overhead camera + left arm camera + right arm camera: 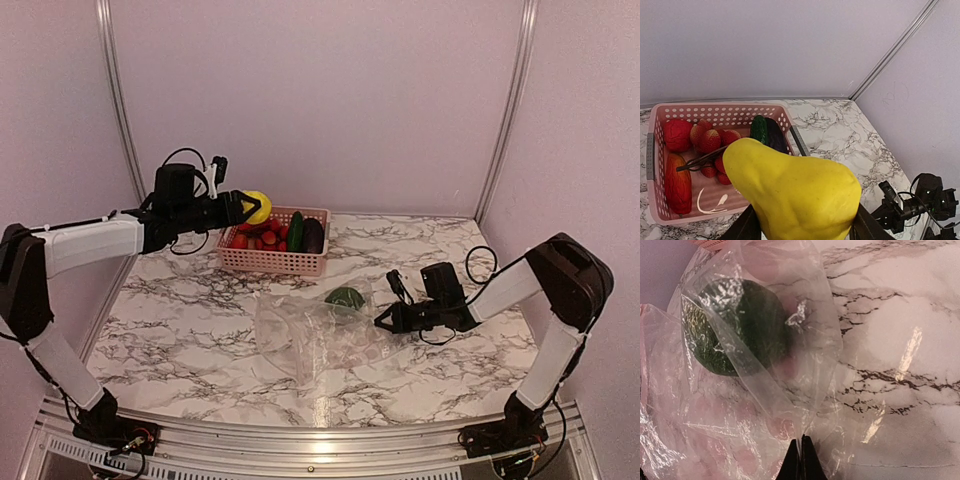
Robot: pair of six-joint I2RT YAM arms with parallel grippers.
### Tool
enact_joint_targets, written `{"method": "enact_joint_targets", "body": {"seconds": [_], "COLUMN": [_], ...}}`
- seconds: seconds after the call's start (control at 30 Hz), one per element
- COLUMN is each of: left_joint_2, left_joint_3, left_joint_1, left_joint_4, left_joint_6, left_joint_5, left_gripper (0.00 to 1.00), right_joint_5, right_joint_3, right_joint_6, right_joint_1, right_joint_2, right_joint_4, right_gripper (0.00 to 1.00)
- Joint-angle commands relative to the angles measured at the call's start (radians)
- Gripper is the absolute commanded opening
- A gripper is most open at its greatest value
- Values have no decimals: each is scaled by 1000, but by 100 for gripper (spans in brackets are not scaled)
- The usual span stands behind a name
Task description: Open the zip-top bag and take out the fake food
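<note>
The left fingers (pixel 240 209) pinch a yellow fake fruit (pixel 795 195) in the air near the 10 o'clock corner of the pink basket (pixel 275 262). Red pieces (pixel 677 134), a cucumber (pixel 295 230) and an eggplant (pixel 313 236) lie in the basket. The zip-top bag (pixel 315 335) lies crumpled on the marble surface (pixel 180 330), at 6 o'clock from the basket, with one green piece (pixel 735 325) inside. The right fingers (pixel 801 460) are pressed together on the bag's 3 o'clock edge.

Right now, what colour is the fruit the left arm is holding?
Yellow. The pear-shaped fake fruit shows best in the left wrist view.
</note>
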Motion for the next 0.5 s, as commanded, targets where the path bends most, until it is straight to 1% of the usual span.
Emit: {"method": "enact_joint_targets", "body": {"seconds": [0.0, 0.17, 0.37, 0.47], "left_joint_2": [148, 333, 500, 561], "left_joint_3": [154, 317, 469, 520], "left_joint_1": [2, 2, 0, -1], "left_joint_4": [-122, -179, -221, -236], "left_joint_6": [61, 72, 81, 80], "left_joint_5": [-41, -72, -68, -60], "left_gripper": [51, 51, 52, 52], "right_joint_5": [8, 5, 3, 3], "right_joint_3": [-7, -4, -2, -6], "right_joint_6": [-3, -6, -11, -10], "right_joint_1": [-8, -9, -9, -9], "right_joint_2": [-23, -25, -24, -26], "right_joint_4": [-46, -50, -53, -53], "right_gripper": [0, 0, 0, 0]}}
